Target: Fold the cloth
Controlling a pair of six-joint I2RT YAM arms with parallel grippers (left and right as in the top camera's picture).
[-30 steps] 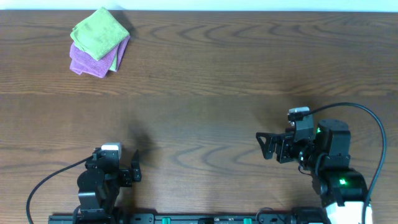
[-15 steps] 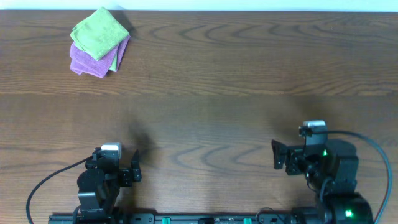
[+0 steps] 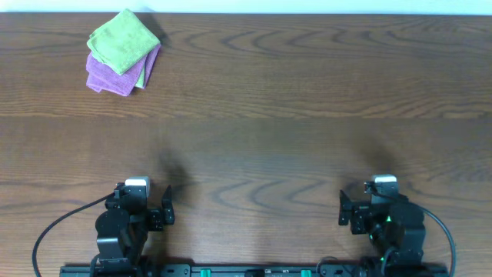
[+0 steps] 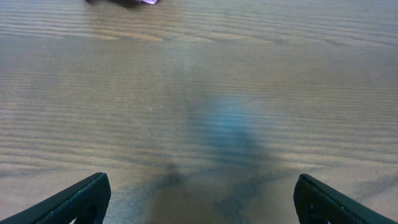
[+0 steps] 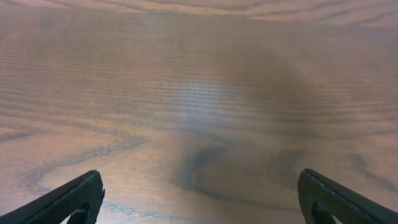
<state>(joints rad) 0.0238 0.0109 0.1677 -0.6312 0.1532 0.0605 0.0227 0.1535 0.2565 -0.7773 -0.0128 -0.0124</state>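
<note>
The lime-green cloth (image 3: 121, 38) lies folded at the far left corner of the table, on top of a purple folded cloth (image 3: 108, 77). My left gripper (image 3: 141, 204) rests near the front edge at the left, far from the cloth. It is open, and the left wrist view shows only bare wood between its fingers (image 4: 87, 198). My right gripper (image 3: 374, 206) sits near the front edge at the right, also open, with nothing between its fingers (image 5: 74, 198). A sliver of the purple cloth (image 4: 127, 2) shows at the top of the left wrist view.
The brown wooden table (image 3: 292, 115) spans the whole view. Its far edge (image 3: 307, 13) meets a white strip along the top. Black cables (image 3: 54, 227) loop out beside both arm bases at the front edge.
My right arm has drawn back toward the front edge and turned to face straight ahead, its gripper staying open. The left arm and both cloths have not moved.
</note>
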